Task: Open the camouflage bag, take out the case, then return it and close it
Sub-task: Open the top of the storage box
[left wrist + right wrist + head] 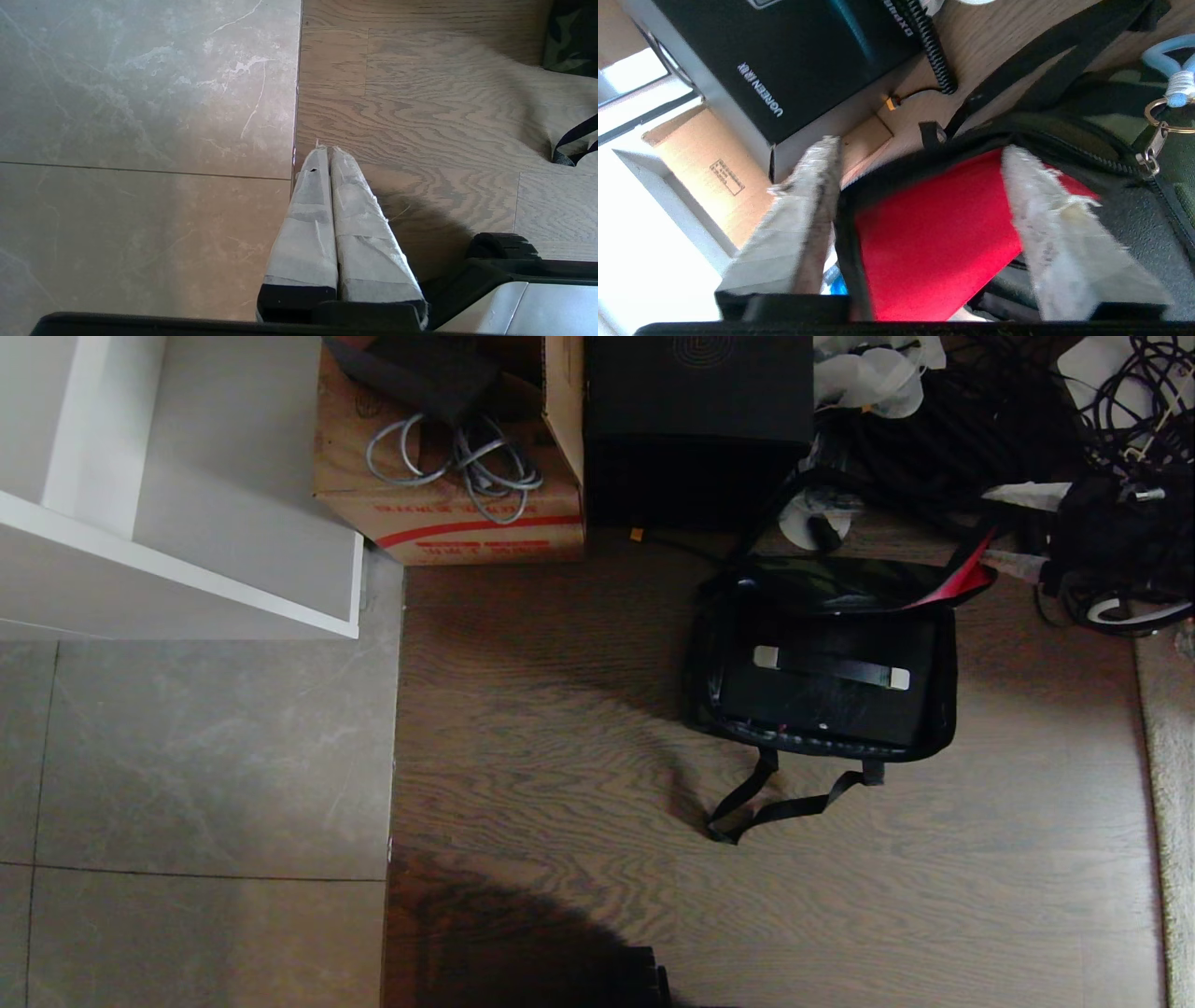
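The right end effector (920, 172) stood spread around the red-lined lid edge of the camouflage bag (938, 709); the case (826, 695) lay inside. The left end effector (329, 156) was pressed together, parked above the floor (560, 756).

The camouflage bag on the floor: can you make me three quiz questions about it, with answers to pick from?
1. Where is the case?
A. inside the camouflage bag
B. on the cardboard box
C. on the tiles

2. What colour is the lid lining?
A. blue
B. red
C. yellow

3. How is the right gripper?
A. shut on the strap
B. shut on the case
C. open

Answers: 1 A, its handle shows within the bag's walls. 2 B, red cloth lies between the fingers. 3 C, the fingers stand wide apart over the lid.
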You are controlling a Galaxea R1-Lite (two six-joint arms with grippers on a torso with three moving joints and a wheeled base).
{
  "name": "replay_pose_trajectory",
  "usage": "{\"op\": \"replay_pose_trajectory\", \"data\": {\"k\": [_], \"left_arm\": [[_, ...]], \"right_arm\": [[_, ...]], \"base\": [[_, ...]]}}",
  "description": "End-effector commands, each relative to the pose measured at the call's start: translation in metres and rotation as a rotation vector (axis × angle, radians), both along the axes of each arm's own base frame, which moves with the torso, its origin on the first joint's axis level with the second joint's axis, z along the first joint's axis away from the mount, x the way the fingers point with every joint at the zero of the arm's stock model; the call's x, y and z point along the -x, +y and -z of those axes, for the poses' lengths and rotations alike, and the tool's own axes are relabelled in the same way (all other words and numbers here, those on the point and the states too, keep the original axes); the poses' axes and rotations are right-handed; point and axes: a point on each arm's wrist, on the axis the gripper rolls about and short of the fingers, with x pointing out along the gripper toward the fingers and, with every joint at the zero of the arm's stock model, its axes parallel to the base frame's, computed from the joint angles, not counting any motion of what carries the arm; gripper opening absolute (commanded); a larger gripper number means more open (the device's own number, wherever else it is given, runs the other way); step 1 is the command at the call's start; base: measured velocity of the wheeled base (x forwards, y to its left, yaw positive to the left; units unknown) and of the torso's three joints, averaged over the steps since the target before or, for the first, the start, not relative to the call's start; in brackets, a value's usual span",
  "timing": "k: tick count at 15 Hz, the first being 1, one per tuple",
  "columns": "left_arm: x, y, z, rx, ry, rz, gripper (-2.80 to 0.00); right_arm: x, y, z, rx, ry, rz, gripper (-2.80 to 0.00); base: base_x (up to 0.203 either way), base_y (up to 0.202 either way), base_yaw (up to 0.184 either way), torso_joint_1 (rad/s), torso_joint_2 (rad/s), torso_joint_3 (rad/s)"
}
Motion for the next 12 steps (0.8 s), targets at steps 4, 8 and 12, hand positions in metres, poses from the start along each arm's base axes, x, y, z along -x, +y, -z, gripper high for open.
{"op": "replay_pose_trajectory", "data": {"k": [4,8,12], "left_arm": [[0.000,0.000,0.000,0.000,0.002,0.000,-2.80],[0.000,0.000,0.000,0.000,0.002,0.000,-2.80],[0.000,0.000,0.000,0.000,0.002,0.000,-2.80]], "right_arm": [[-0.003,-0.002,-0.002,-0.011,-0.036,0.042,0.00],[-0.003,-0.003,-0.010,-0.058,-0.096,0.079,0.00],[0.000,-0.004,-0.013,-0.078,-0.100,0.083,0.00]], "base": [[0.000,0.000,0.000,0.000,0.00,0.000],[0.000,0.000,0.000,0.000,0.00,0.000],[0.000,0.000,0.000,0.000,0.00,0.000]]}}
